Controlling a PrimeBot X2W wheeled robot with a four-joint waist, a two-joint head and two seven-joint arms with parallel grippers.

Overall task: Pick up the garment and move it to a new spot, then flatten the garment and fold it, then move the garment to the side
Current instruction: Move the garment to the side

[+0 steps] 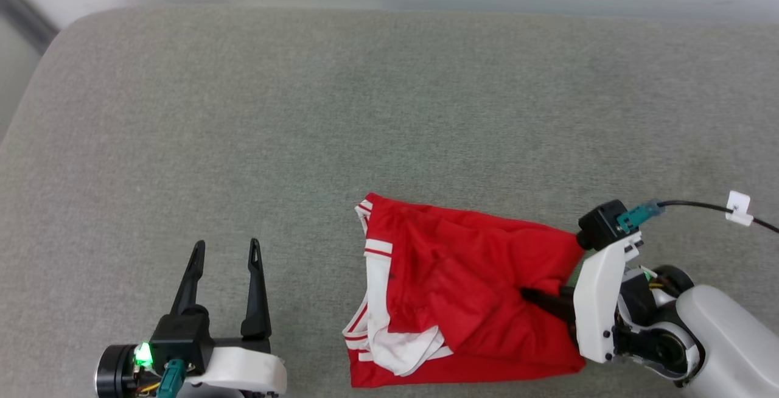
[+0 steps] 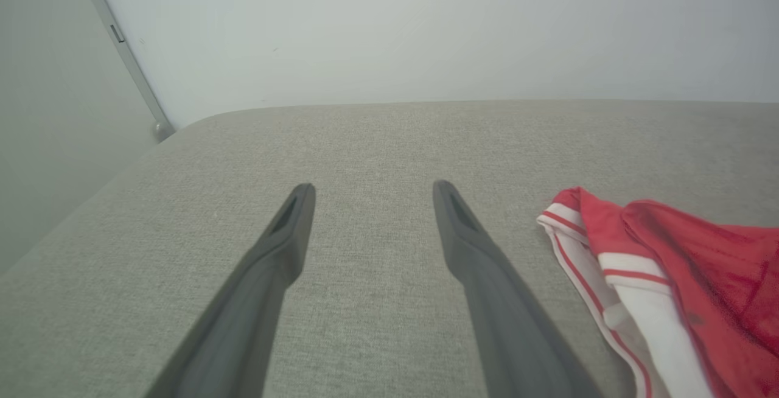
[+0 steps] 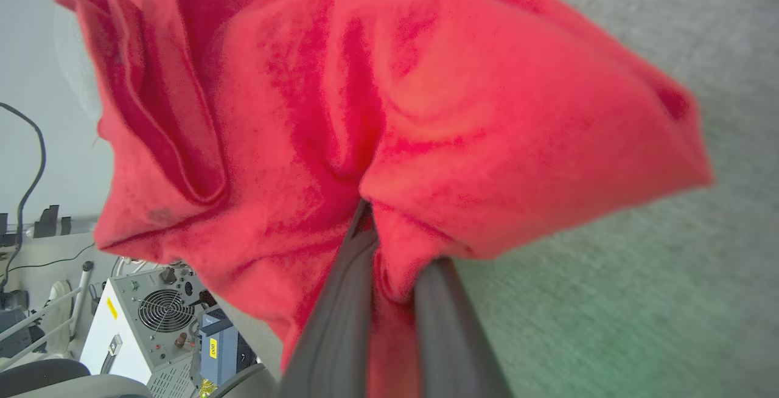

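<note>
The garment (image 1: 462, 288) lies folded into a rough rectangle on the grey cushioned surface (image 1: 365, 112), red with white, red-striped sleeve trim on its left side. My right gripper (image 1: 532, 297) comes in from the right and is shut on a fold of the red cloth. In the right wrist view the garment (image 3: 377, 112) bunches around the two dark fingers (image 3: 341, 313), which pinch it. At the lower left my left gripper (image 1: 226, 252) stands open and empty, well left of the garment. Its left wrist view shows the fingers (image 2: 286, 246) spread over bare fabric, the garment's sleeve edge (image 2: 639, 276) to their right.
The grey surface has a rounded far-left corner (image 1: 67, 27) with a pale wall behind it. A black cable with a white tag (image 1: 739, 208) runs from my right wrist. The right wrist view shows a grey box with a fan (image 3: 158, 313) beyond the surface's edge.
</note>
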